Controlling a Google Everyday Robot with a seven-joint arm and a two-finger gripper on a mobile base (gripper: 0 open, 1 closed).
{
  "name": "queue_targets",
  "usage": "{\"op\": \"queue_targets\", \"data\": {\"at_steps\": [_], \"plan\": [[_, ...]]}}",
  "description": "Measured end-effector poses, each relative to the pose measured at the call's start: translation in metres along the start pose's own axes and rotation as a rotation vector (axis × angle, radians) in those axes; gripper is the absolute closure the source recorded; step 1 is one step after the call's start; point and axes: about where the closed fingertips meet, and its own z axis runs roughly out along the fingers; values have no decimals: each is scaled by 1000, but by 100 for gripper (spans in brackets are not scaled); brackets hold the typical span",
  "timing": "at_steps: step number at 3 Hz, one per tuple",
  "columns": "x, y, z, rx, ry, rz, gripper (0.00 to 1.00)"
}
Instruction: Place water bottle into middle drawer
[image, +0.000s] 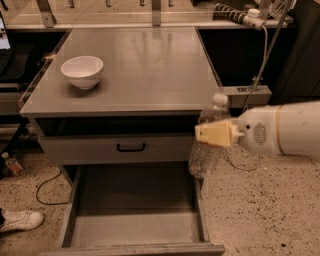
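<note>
The water bottle is clear plastic with a white cap. It hangs upright in the air at the cabinet's right front corner, above the right wall of the open drawer. My gripper, with cream-coloured fingers on a white arm from the right, is shut on the bottle's upper body. The middle drawer is pulled out at the bottom, a wide grey tray with a bare flat floor. The bottle's lower end is near the drawer's right rear corner.
A white bowl stands on the grey cabinet top at the left. A closed drawer front with a black handle is above the open drawer. A cable and a white shoe lie on the speckled floor at the left.
</note>
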Motion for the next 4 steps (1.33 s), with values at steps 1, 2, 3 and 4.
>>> {"op": "queue_targets", "data": {"at_steps": [1,2,3,4], "plan": [[65,6,31,-11,26,106,100],[128,19,62,-32,88,198,100],[128,19,62,-32,88,198,100],[143,21,85,-21,74,224,100]]}}
